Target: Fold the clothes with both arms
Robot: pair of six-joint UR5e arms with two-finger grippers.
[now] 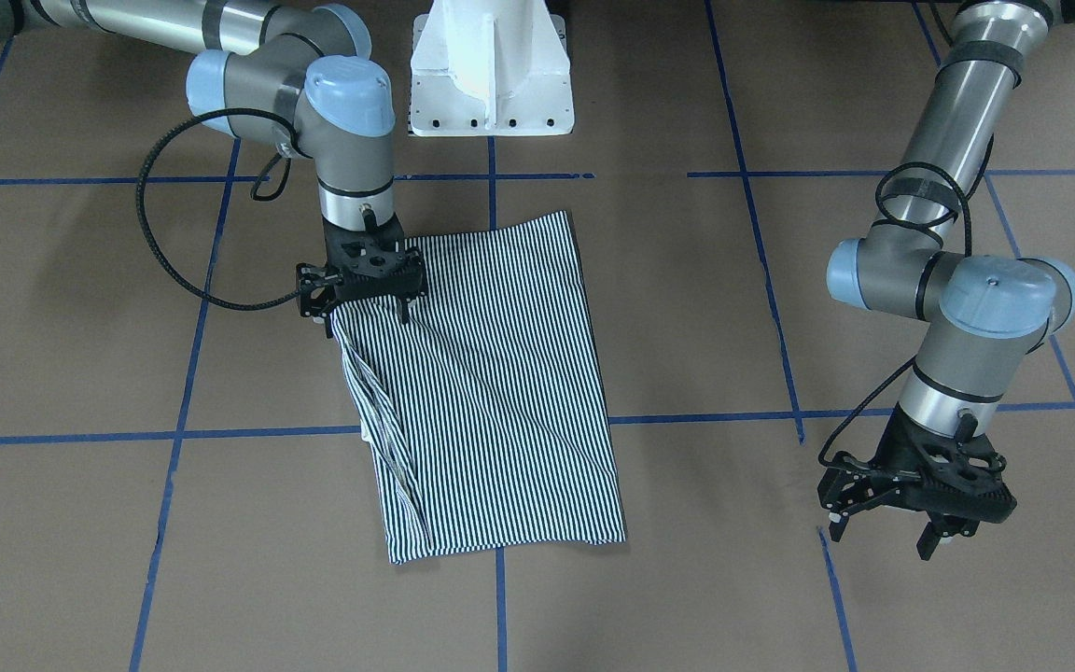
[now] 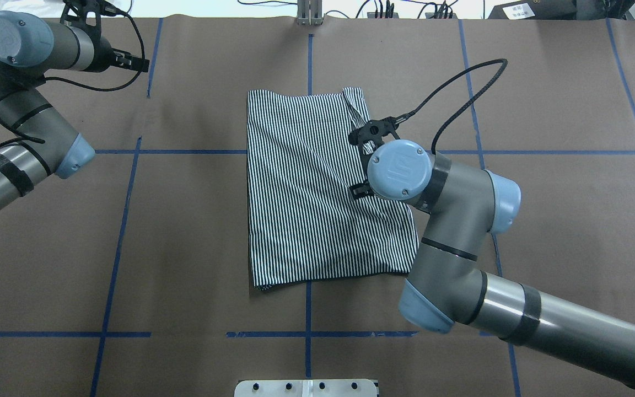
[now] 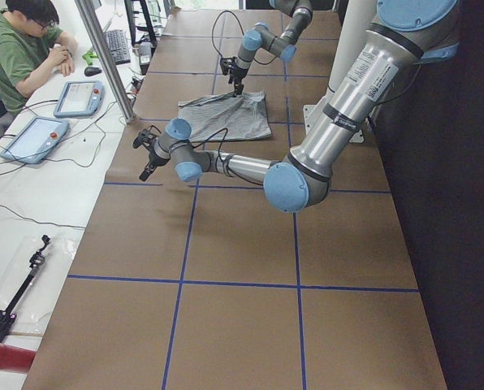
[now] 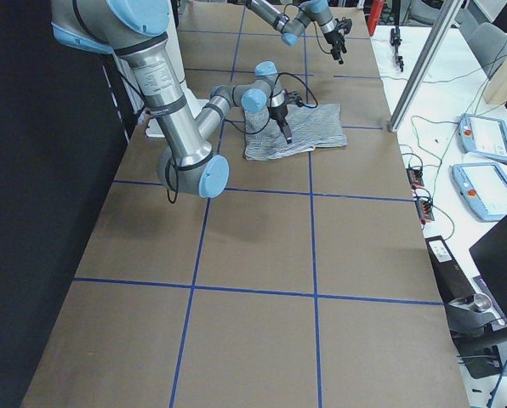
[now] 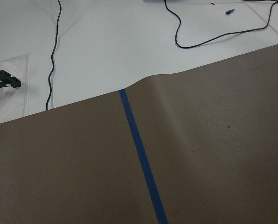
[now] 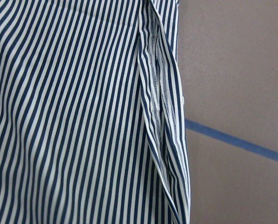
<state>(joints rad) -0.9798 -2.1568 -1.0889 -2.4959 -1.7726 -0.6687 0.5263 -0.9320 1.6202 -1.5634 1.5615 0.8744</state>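
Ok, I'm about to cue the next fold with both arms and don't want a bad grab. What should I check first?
1. The shirt lies flat as one folded rectangle: ok.
2. The right pincer is above the shirt's edge, jaws apart: ok.
3. The right pincer is touching the cloth: not ok.
4. The left pincer is near the shirt: not ok. It hangs open over the bare table, well off to the side.
5. The edge layers are lined up: not ok. They fan apart under the right pincer.
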